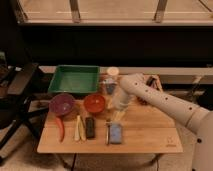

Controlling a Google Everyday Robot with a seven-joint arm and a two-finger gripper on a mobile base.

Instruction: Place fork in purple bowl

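hand (118,114) near fork (107,134) | purple bowl (62,104) by table (150,136) left edge

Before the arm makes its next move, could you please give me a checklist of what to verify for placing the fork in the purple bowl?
1. Fork in view, lying flat on the table: ok.
2. Purple bowl standing with its opening up, at the table's left: ok.
3. End effector holding the fork: not ok; it hangs above the table just behind the blue pad, and the fork is not in it.
4. Fork apart from the blue pad for a clean grasp: cannot tell; they lie very close, side by side.
5. Low path from fork to bowl free: not ok; the dark bar and cream sticks lie between, so lifting first seems wise.
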